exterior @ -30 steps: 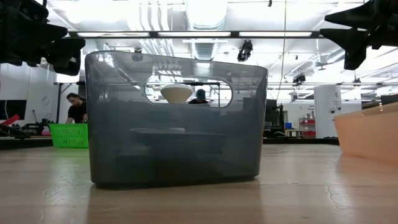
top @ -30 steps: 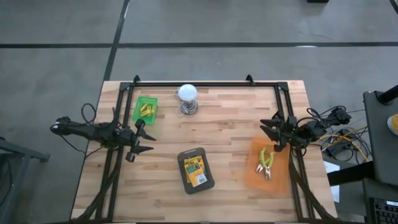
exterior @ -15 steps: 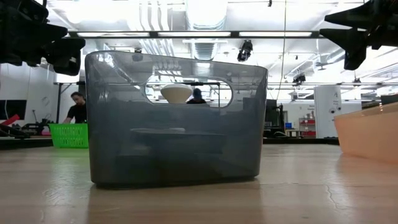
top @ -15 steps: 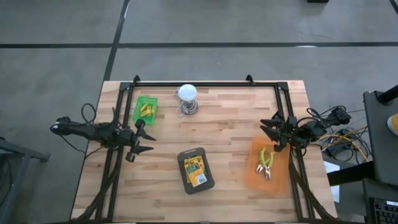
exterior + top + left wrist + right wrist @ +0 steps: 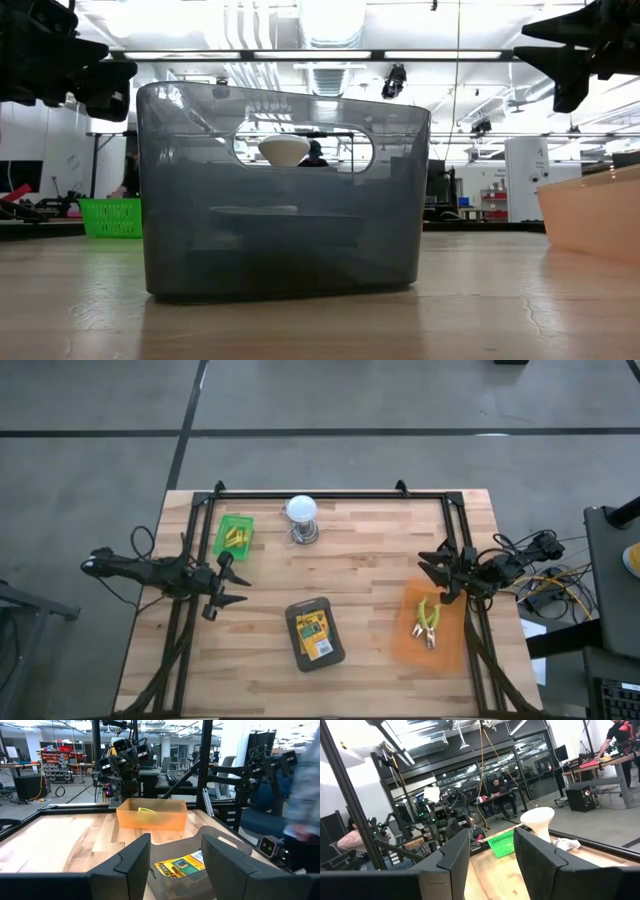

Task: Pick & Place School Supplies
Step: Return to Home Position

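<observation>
Clerk: State of the left gripper?

Inspector: The left gripper [image 5: 241, 589] hangs raised over the left part of the table [image 5: 370, 550], pointing inward. Its fingers are spread with nothing between them. The left wrist view confirms an empty gap between its fingers [image 5: 128, 865].

Clerk: And the right?

Inspector: The right gripper [image 5: 426, 570] hangs over the right side, pointing inward. The low view shows it raised as well. Its fingers are parted and hold nothing, and the right wrist view shows the same between its fingers [image 5: 454, 860].

Clerk: Where are the supplies?

Inspector: The crayon boxes [image 5: 315, 635] lie flat inside the black bin [image 5: 290, 632], near the front edge. The bin sits roughly midway between the two grippers and well apart from both. At least two boxes show; I cannot tell the full count. Through the left gripper's gap, one box face is visible in the bin, ahead and below.

Clerk: The small yellow pieces?

Inspector: The yellow stick pieces [image 5: 236, 537] sit in the green bin [image 5: 222, 545], toward the back left. The left gripper is near that bin, on its front side, and does not touch it.

Clerk: Anything else?

Inspector: The orange bin [image 5: 405, 635] at the right front holds a green puncher [image 5: 429, 617]. The right gripper hangs near that bin's back corner, above it. A white bulb [image 5: 301, 509] on a metal base stands at the back, beside the green bin, apart from both grippers.
</observation>
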